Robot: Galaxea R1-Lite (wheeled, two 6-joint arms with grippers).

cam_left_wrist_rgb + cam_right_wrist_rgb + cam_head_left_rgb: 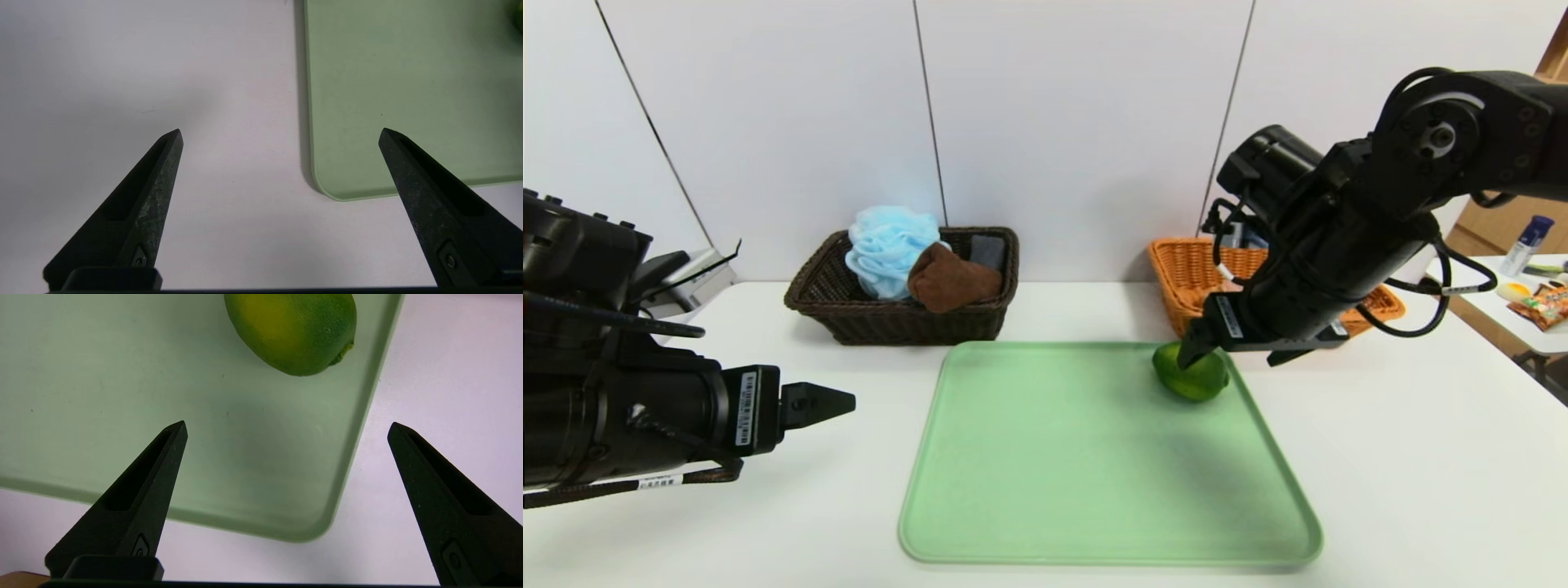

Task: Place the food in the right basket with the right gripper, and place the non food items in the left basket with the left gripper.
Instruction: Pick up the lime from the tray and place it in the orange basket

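The green citrus fruit [1192, 377] lies at the far right corner of the green tray [1078, 465]. My right gripper [1230, 358] hovers open just above and in front of it. In the right wrist view the fruit [292, 330] lies beyond the open right gripper [287, 426], over the tray corner [122, 396]. The orange basket [1183, 282] stands behind the right arm, and the bun is hidden. The dark brown basket [898, 322] holds the blue pouf [886, 249], the brown towel [952, 279] and the grey towel [988, 249]. The bottle is on the side table. My left gripper [845, 402] is open and empty left of the tray [408, 81].
A side table at the far right carries a bottle [1525, 241] and snack packets [1542, 306]. A grey device [686, 273] sits at the table's far left. A white wall stands close behind both baskets.
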